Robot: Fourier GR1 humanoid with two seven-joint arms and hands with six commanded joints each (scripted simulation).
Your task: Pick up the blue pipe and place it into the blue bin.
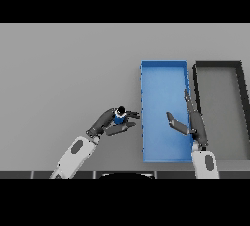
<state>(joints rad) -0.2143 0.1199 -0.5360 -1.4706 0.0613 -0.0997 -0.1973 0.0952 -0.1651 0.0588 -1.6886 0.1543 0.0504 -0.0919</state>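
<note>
The blue pipe (119, 117) is a short blue piece with a dark top, standing just left of the blue bin (163, 68). My left hand (106, 121) is curled round it, fingers and thumb closing on its sides, close to the bin's left wall. The bin is a long blue tray in the right half of the table. My right hand (194, 121) hovers over the bin's right part with straight fingers and thumb spread, holding nothing.
A dark grey bin (242, 98) of the same shape stands right beside the blue bin, at the table's right edge. The grey table (63, 73) stretches to the left and far side.
</note>
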